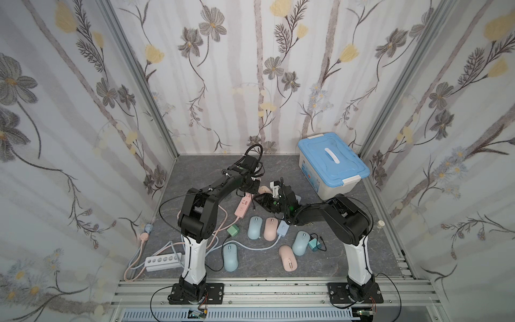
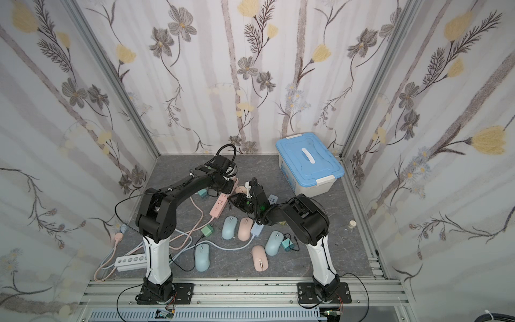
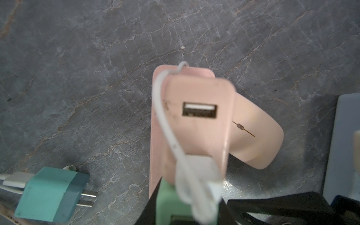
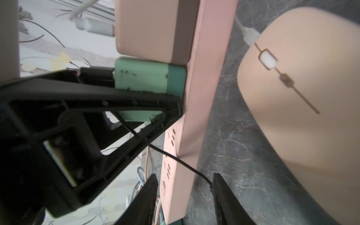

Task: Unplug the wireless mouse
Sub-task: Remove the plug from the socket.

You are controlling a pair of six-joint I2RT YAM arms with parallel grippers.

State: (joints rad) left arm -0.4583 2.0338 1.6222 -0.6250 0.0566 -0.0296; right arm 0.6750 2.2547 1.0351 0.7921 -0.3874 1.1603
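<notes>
Mouse [image 4: 302,97] oblique to strip [image 4: 200,97], nose toward it; left tool [image 3: 189,200] tight on green charger [image 4: 144,76], right tool [image 4: 185,175] agape.

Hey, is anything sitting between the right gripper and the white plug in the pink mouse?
Partly. In the right wrist view the pink power strip runs between the open jaws of the right gripper, with a black wire crossing there. The white plug in the pink mouse lies past the strip's side, across bare table.

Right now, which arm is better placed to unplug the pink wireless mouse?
Right. The open right end effector is beside the pink wireless mouse; the left end effector is shut on the mint green charger block in the pink power strip.
</notes>
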